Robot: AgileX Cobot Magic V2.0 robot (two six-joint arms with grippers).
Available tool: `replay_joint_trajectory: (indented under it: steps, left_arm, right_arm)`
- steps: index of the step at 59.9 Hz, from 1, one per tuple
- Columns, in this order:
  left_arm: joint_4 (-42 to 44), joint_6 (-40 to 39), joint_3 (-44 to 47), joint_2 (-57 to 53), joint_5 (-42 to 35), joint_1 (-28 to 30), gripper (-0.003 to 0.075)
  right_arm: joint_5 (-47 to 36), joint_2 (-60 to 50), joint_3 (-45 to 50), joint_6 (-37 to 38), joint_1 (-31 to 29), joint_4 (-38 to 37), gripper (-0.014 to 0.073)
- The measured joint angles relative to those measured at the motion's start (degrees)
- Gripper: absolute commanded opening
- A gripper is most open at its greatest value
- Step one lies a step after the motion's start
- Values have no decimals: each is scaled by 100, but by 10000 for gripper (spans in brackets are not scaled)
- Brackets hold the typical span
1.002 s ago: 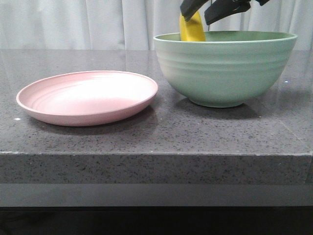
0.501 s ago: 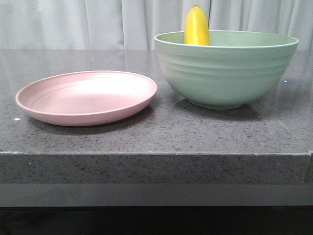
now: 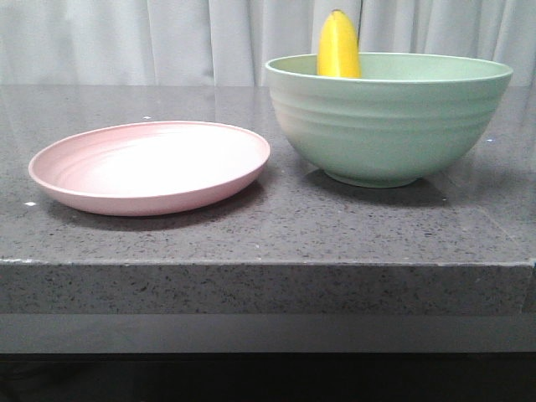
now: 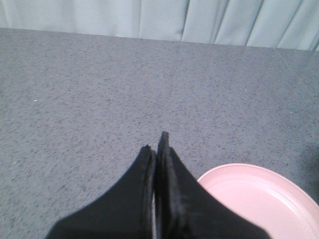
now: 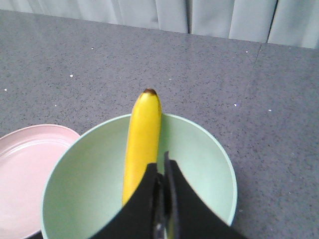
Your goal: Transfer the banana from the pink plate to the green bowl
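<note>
While the right gripper hangs above the green bowl with its fingers pressed together on nothing, and the left gripper is likewise closed and empty beside the pink plate, the banana leans in the bowl, one end poking over the rim.

Setting reads as a staged test bench dressed like a kitchen, not a lived-in one. Dark grey speckled stone countertop with a thick squared front edge, like a kitchen worktop. Pale pleated curtain hangs right behind it across the whole back, screening off the room. Tableware on top: pink plate, green bowl, a banana standing in the bowl. Black robot fingers show in both wrist views.
</note>
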Motion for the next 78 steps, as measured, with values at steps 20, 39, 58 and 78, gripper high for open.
replay_joint_trajectory:
  steps: [20, 39, 58, 78]
  left_arm:
    - [0, 0, 2004, -2229, -490, 11, -20]
    - [0, 0, 3160, -4194, -490, 11, -20]
    - [0, 0, 3261, -4680, -501, 11, -20]
    - [0, 0, 3261, -4680, -501, 11, -20]
  right_arm:
    - [-735, -2541, 2220, 0, 0, 135, -87]
    - [-765, -4455, 3212, 0, 0, 148, -87]
    - [-747, -4680, 3256, -9, 0, 148, -87]
    - [-747, -4680, 3256, -9, 0, 148, -87]
